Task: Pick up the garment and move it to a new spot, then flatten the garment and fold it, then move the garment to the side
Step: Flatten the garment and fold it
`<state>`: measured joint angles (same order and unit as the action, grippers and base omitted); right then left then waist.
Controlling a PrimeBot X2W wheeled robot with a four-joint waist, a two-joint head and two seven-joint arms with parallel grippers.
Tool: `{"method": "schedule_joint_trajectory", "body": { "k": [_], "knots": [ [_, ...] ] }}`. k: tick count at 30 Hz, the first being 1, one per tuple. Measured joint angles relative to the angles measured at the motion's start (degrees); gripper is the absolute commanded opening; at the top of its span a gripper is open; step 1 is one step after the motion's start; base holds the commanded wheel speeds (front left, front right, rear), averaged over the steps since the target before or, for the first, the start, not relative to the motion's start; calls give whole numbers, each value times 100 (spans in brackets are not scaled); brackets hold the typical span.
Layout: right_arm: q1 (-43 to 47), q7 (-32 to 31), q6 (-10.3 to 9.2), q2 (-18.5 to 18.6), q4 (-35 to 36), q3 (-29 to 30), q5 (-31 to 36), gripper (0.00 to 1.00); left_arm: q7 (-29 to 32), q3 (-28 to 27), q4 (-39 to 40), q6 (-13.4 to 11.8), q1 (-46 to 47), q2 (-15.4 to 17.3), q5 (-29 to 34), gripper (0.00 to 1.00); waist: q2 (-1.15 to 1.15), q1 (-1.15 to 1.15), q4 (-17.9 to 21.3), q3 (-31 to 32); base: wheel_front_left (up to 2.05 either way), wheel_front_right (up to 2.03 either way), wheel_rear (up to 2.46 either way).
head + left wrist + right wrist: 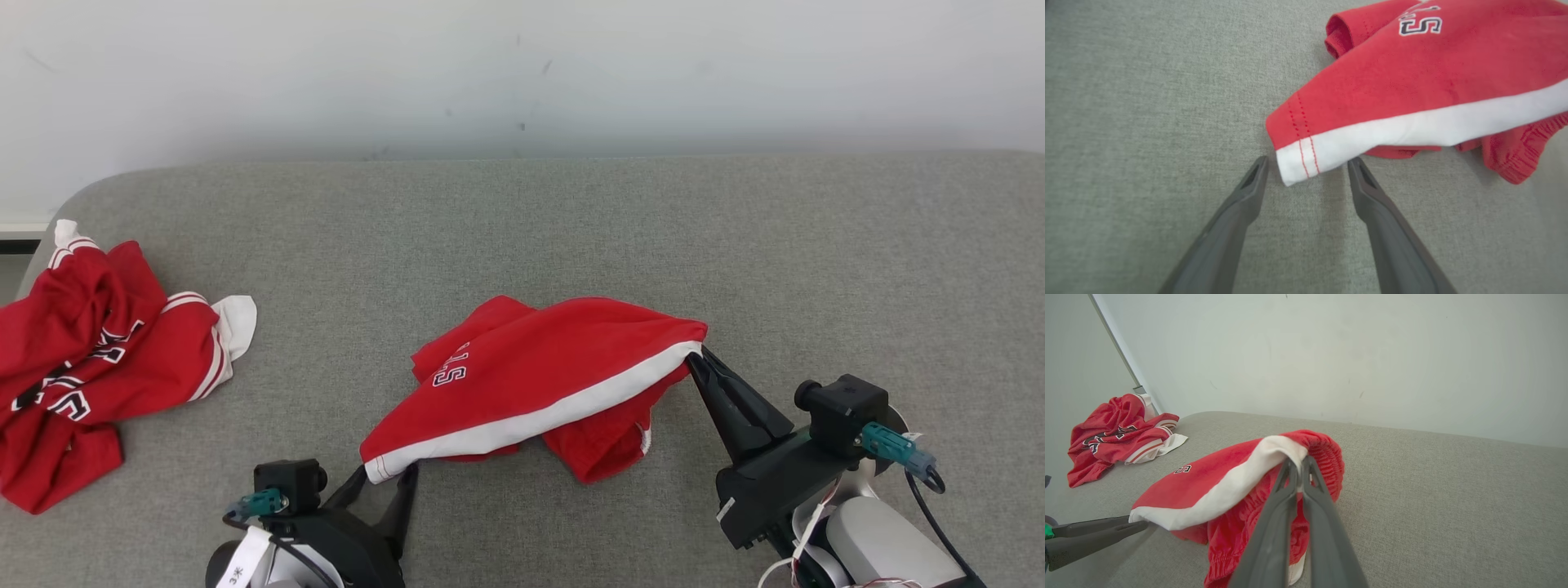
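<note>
At the tip of the right claw [699,354], the fingers are pressed together on the white-striped edge of the garment [555,367], beside its gathered red waistband. The right wrist view confirms this: the right claw [1299,462] pinches the white band, and the cloth runs between the fingertips, which stay in view. Red fabric hangs below the fingers and is cut off by the bottom edge of that view.

Between the fingers of the left claw [385,474], which stand wide apart, sits the white hem corner of the garment [1412,81]. The left wrist view shows the left claw [1308,160] with one fingertip on either side of that corner. Whether either fingertip touches the cloth cannot be determined. The body of this claw is cut off by the bottom edge of the head view.

Away from both claws, the garment [1208,477] spans the grey cushion [571,229] from one claw to the other. Its printed lettering is folded over, and an "S" is the one letter that reads. The lower layers are covered by the top panel.

Far to the left of the left claw lies a second red garment [82,343], crumpled and cut off by the frame edge.
</note>
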<state>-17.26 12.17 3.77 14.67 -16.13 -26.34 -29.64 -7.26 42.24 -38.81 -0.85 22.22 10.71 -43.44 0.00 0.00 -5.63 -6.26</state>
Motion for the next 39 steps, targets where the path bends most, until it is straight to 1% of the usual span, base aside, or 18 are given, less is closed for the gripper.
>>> {"method": "schedule_joint_trajectory", "body": {
  "k": [1,2,3,5,11,14,18,20,23,26,29,32,34,36,39],
  "knots": [
    [0,1,0,-1,3,0,0,0,-1,-5,-56,38,39,-4,-13,85,0,0,0,-4,0,0,0],
    [0,1,0,-1,2,0,0,0,-1,-14,-99,38,71,-15,-13,25,0,0,0,-8,0,0,0],
    [0,1,0,0,0,-1,0,0,-18,-16,-133,37,92,-29,-11,0,0,0,1,-12,0,0,0],
    [1,1,-26,-1,0,-3,1,0,-56,-14,-244,86,154,-33,5,0,0,0,1,-21,0,0,0],
    [10,11,-33,2,-23,25,0,0,-319,-44,-311,85,162,-1,48,0,0,0,-8,-30,0,0,0],
    [48,37,-76,64,-24,92,0,0,-413,-44,-257,80,164,34,162,0,0,0,-40,-40,0,0,0],
    [29,44,-79,69,-60,100,0,0,-498,-108,-107,87,202,179,247,0,0,0,-65,-64,0,0,0],
    [-48,3,-41,15,-120,27,-2,0,-534,-127,-31,107,253,275,250,0,0,0,-33,-70,0,0,0],
    [-284,-198,77,-97,-260,-76,-111,0,-533,-110,154,348,426,392,266,0,0,0,48,-92,0,0,0],
    [-630,-446,163,-235,-460,-49,-427,0,-417,-36,323,552,754,563,327,0,0,0,157,-158,0,0,0],
    [-1215,-822,231,-272,-770,-32,-617,0,-160,-253,442,700,1393,708,155,0,0,0,259,-303,0,0,0],
    [-2070,-1276,253,-315,-1202,-19,-694,0,270,-327,348,746,2408,886,108,0,1,1,364,-494,0,0,0],
    [-2804,-1607,275,-352,-1534,-9,-780,0,561,-436,192,749,3131,991,94,0,1,1,438,-633,0,0,0],
    [-3673,-1889,277,-353,-1829,-15,-709,0,814,-530,81,758,3865,1022,55,0,1,1,514,-781,0,0,0],
    [-5053,-2001,277,-349,-2082,122,-467,0,1015,-606,31,791,4984,1017,215,0,1,1,618,-1016,0,0,0]
  ]
}}
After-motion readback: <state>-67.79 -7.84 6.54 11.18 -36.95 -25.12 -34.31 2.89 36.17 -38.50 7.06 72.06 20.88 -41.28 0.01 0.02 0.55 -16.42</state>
